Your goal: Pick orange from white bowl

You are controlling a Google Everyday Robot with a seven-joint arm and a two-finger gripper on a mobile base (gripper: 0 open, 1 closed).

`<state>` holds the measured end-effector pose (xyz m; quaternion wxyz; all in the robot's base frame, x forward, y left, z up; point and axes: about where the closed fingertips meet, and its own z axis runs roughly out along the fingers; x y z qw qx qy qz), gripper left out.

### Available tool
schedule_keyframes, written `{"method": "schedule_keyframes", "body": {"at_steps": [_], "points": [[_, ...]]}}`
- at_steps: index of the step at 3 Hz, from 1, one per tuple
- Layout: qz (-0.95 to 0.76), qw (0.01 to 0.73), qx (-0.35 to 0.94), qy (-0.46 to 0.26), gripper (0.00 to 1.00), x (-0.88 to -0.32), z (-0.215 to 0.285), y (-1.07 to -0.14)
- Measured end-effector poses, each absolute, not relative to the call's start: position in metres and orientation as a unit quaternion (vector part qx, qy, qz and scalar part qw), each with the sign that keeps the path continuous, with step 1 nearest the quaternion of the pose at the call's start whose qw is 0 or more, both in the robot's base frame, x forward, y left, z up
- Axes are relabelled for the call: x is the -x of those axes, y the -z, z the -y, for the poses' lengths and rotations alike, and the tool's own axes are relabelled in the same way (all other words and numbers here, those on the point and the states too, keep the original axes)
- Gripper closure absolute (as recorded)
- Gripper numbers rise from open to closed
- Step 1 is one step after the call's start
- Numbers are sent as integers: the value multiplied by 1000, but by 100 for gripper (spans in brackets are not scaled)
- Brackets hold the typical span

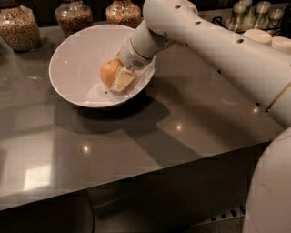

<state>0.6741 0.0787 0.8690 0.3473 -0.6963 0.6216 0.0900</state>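
Lying in white bowl against gripper: tan orange

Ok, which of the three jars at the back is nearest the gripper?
The rightmost jar, the only one right beside the arm; the gripper is in the white bowl, by the orange.

One white bowl. One orange, in that bowl. One gripper, mine, down inside the bowl against the orange. One arm, also mine. Three glass jars of grain along the back. Three small metal-topped containers back right. Two pale round dishes beside those. One counter.
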Motion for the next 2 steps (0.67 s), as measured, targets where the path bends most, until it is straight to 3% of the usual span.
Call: {"method": "schedule_keyframes", "body": {"at_steps": [2], "points": [[-597,393,693,-99,100,-648,-77,-940]]}}
